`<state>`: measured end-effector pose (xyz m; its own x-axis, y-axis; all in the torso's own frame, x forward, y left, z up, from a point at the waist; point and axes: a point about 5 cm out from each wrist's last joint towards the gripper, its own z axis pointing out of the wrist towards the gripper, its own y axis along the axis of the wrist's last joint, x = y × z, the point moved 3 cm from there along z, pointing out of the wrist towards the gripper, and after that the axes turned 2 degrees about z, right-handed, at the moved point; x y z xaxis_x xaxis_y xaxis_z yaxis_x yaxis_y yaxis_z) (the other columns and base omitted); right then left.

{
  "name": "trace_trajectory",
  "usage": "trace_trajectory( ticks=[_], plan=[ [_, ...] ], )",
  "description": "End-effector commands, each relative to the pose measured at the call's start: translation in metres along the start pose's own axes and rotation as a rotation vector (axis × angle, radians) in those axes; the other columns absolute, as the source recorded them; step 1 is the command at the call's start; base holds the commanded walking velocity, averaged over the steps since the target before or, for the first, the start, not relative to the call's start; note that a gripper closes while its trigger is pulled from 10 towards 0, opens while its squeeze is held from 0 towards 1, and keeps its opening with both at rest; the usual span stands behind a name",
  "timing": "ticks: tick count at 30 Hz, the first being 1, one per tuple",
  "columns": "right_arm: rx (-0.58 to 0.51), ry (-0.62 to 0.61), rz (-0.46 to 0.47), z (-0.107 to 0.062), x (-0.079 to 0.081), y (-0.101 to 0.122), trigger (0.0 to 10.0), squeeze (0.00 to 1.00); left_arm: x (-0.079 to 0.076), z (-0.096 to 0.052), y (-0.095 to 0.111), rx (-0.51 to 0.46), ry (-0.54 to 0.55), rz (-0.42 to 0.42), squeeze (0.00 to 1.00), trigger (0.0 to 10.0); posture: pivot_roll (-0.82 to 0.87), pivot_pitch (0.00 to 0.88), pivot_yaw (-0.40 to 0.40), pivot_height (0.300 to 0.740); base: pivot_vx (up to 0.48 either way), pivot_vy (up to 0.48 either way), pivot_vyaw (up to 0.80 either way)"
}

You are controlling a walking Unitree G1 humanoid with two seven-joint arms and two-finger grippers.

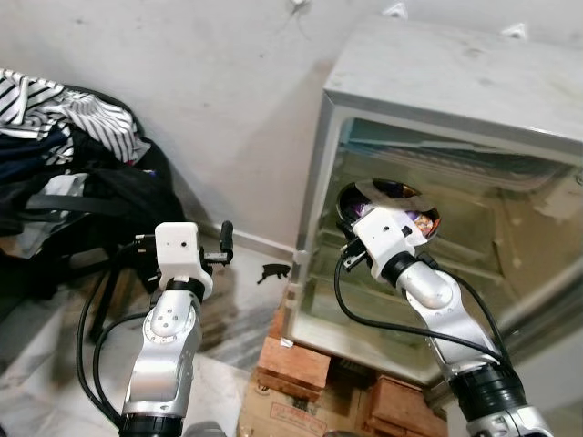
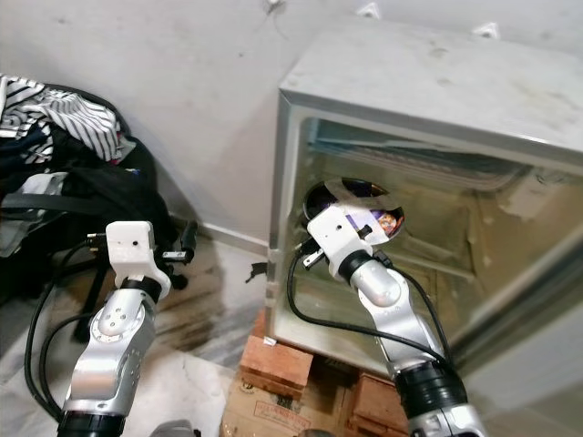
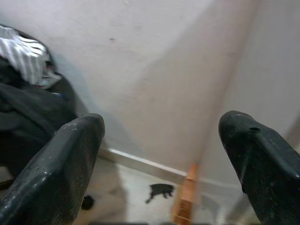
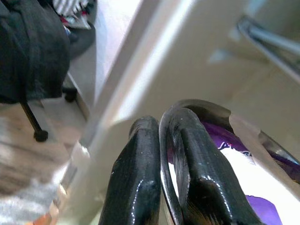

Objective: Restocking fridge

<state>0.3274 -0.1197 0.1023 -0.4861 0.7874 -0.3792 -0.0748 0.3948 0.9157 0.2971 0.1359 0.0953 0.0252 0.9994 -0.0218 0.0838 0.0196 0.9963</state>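
Left eye view: open fridge (image 1: 437, 100) on bricks (image 1: 293, 364), w/ a bowl (image 1: 387, 193) of purple packets (image 4: 234, 145) held inside at an upper shelf; packet writing too blurred to read. Right gripper (image 4: 168, 197) pinches bowl rim, fingers nearly together. Left gripper (image 3: 164, 154) spread wide, holding nothing, outside by wall (image 1: 200, 82).

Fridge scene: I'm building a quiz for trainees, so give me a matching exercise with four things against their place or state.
Things:
1. steel bowl
2. left gripper
3. bricks
4. striped clothes

Places or states:
A. jaws wide apart, holding nothing
B. under the fridge
C. on the dark pile by the wall
D. rim pinched by the right gripper, inside the fridge

Pairs: 1-D, 2-A, 3-B, 4-C
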Motion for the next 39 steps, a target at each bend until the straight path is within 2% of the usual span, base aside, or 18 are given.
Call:
trace_trajectory(
  ticks=[1, 5, 8, 18, 32, 39],
  plan=[
    [-0.023, 0.013, -0.021, 0.0051, -0.0011, 0.0066, 10.0, 0.0, -0.0006, -0.0024, 0.0024, 0.001, 0.003, -0.008, 0.0, 10.0, 0.04, 0.013, -0.075, 0.74, 0.0, 0.0, -0.8],
    [-0.031, 0.021, -0.023, 0.007, 0.0, 0.0083, 10.0, 0.0, 0.0022, -0.0048, 0.0026, -0.001, 0.02, -0.003, 0.0, 10.0, 0.04, 0.018, -0.077, 0.74, 0.0, 0.0, -0.77],
    [-0.029, 0.03, -0.021, 0.0084, 0.0009, 0.0081, 10.0, 0.0, 0.0054, -0.005, 0.0032, 0.001, 0.042, 0.005, 0.0, 10.0, 0.04, 0.021, -0.077, 0.74, 0.0, 0.0, 0.0],
    [-0.04, 0.035, -0.04, 0.0121, 0.001, 0.0097, 10.0, 0.0, 0.0019, -0.0047, 0.0063, -0.014, 0.005, -0.001, 0.0, 10.0, 0.04, 0.029, -0.075, 0.74, 0.025, 0.0, -0.78],
    [-0.052, 0.034, -0.055, 0.0108, -0.0003, 0.0111, 10.0, 0.0, -0.0001, -0.0051, 0.0048, -0.004, -0.004, -0.009, 0.0, 10.0, 0.03, 0.029, -0.079, 0.74, 0.279, 0.0, 0.0],
    [-0.047, 0.029, -0.055, 0.0083, -0.0005, 0.0094, 10.0, 0.0, -0.0008, -0.0057, 0.0032, 0.003, 0.0, -0.009, 0.0, 10.0, 0.03, 0.025, -0.077, 0.74, 0.0, 0.0, 0.0]
  ],
)
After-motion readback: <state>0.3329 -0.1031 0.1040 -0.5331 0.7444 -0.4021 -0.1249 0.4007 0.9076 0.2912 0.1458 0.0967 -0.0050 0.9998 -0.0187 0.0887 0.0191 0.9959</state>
